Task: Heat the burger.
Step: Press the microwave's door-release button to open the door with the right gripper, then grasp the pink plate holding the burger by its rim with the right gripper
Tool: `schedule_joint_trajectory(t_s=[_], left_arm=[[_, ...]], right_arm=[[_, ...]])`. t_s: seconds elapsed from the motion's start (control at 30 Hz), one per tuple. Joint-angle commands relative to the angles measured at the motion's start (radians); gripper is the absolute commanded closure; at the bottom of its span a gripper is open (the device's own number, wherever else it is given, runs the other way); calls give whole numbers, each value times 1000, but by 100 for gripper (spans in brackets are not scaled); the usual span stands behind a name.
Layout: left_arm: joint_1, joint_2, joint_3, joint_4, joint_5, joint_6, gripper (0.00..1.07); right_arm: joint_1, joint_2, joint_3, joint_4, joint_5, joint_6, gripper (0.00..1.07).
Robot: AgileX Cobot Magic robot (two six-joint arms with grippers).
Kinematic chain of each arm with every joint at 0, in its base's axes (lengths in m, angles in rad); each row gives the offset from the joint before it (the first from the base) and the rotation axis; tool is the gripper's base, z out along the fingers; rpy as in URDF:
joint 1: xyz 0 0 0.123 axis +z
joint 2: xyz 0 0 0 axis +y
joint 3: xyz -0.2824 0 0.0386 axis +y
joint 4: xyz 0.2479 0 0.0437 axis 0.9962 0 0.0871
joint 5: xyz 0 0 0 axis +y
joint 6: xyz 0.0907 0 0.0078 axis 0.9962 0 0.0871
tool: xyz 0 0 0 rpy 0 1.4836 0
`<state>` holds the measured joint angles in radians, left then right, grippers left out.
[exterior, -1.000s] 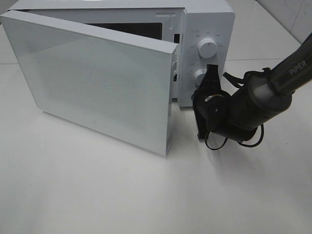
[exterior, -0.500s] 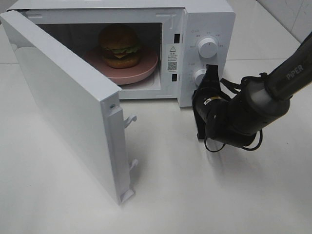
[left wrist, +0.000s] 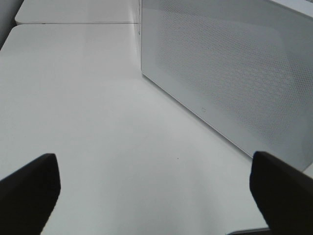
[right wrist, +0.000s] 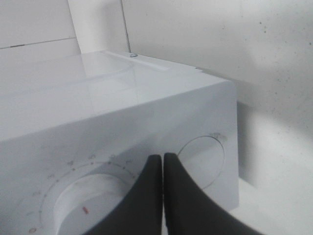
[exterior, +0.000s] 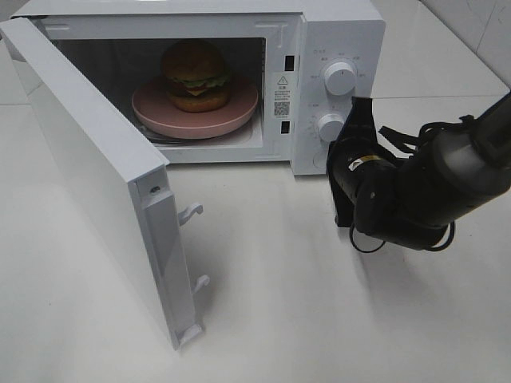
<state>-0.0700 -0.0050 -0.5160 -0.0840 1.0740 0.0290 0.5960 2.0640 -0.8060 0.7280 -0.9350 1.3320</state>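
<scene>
The burger [exterior: 196,75], with a golden-brown bun, lettuce and cheese, sits on a round pink plate [exterior: 238,112] inside the white microwave [exterior: 339,32]. The microwave door [exterior: 88,167] stands wide open to the left. My right gripper [exterior: 361,109] is shut and empty, just right of the lower knob [exterior: 328,126]. In the right wrist view its tips [right wrist: 162,157] meet in front of the control panel's knobs [right wrist: 200,155]. My left gripper [left wrist: 152,164] is open and empty, facing the outside of the door [left wrist: 230,73]. It does not show in the exterior view.
The upper knob [exterior: 339,76] is above the lower one. Door latch hooks [exterior: 192,212] stick out from the door's edge. White tabletop [exterior: 271,303] spreads in front of the microwave. A tiled wall [exterior: 471,24] is at the back right.
The microwave door has swung from nearly closed to wide open, showing the burger. My right gripper has moved a little right, away from the lower knob.
</scene>
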Motion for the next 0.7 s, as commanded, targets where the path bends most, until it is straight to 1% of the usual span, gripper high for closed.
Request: schedule_joint_trajectory(t_s=[0.03, 0.1, 0.13, 0.17, 0.2, 0.27, 0.3, 0.33, 0.4, 0.43, 0.47, 0.5, 0.57, 0.6, 0.63, 0.67, 0.7], left_arm=[[4, -3, 0, -3, -4, 4, 9], [4, -3, 0, -3, -4, 4, 9], [4, -3, 0, -3, -4, 4, 9], [4, -3, 0, -3, -4, 4, 9], [4, -3, 0, -3, -4, 4, 9], [4, -3, 0, -3, -4, 4, 9], [4, -3, 0, -3, -4, 4, 9], [4, -3, 0, -3, -4, 4, 9], [4, -3, 0, -3, -4, 4, 9], [4, -3, 0, -3, -4, 4, 9], [4, -3, 0, -3, -4, 4, 9], [4, -3, 0, -3, -4, 4, 9], [4, -3, 0, -3, -4, 4, 9], [4, -3, 0, -3, -4, 4, 9], [4, -3, 0, -3, -4, 4, 9], [4, -3, 0, -3, -4, 4, 9], [4, -3, 0, -3, -4, 4, 9]], right_arm=[[7, -60, 60, -37, 74, -58, 107], [7, -72, 76, -43, 93, -64, 107], [7, -103, 111, -49, 119, -75, 107], [7, -103, 111, -49, 119, -75, 107], [7, -135, 143, -63, 140, -99, 107], [7, -156, 160, -70, 149, -117, 107], [7, -199, 189, -72, 169, -163, 107], [7, -199, 189, -72, 169, -163, 107], [7, -268, 223, -72, 207, -291, 107], [7, -268, 223, -72, 207, -291, 107], [7, -314, 232, -72, 238, -383, 107], [7, -314, 232, -72, 238, -383, 107], [7, -373, 236, -72, 306, -541, 107], [7, -373, 236, -72, 306, -541, 107], [7, -404, 236, -72, 347, -640, 107], [7, -404, 236, -72, 347, -640, 107], [7, -438, 236, -72, 393, -721, 107]])
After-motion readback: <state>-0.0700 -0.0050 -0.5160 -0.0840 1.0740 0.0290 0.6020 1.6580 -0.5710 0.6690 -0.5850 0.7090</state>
